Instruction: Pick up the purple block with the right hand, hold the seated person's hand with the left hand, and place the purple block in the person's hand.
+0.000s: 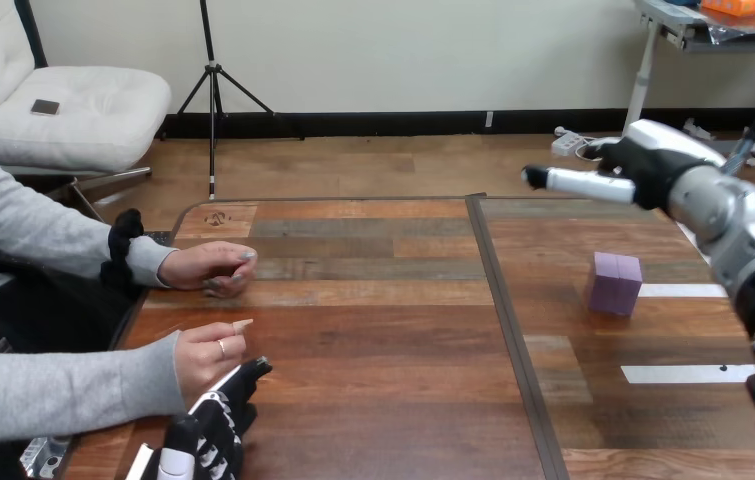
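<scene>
Purple block (614,283): a small purple cube, standing on the brown wooden table (383,330) at right centre of the frame, just left of a white tape strip (682,291). Nothing touches it.
Right hand (653,160): we see it raised in the upper right of the frame, above and beyond the cube and clear of it. Its one visible finger (578,183) stretches straight toward the left, and the hand carries nothing.
Left hand (215,415): it sits at the bottom left of the frame with its fingers (249,372) released and fairly straight. They reach up just beside the person's lower hand (208,355). We see none curled round it, and we cannot tell whether the two touch.
Person's lower hand: in the lower left, ending a grey sleeve, it rests at the table's edge loosely curled and empty.
Person's upper hand (215,268): at left centre, a loose fist on the table, well apart from the cube.
Done so far: by our reading, no step is complete. The cube is not yet lifted and the person's hand is not yet held.
Left to do: we judge the whole sequence remains, namely grasping the cube with the right hand, closing the left hand on the person's hand, then carrying the cube across to the left of the frame and setting it in that hand.
</scene>
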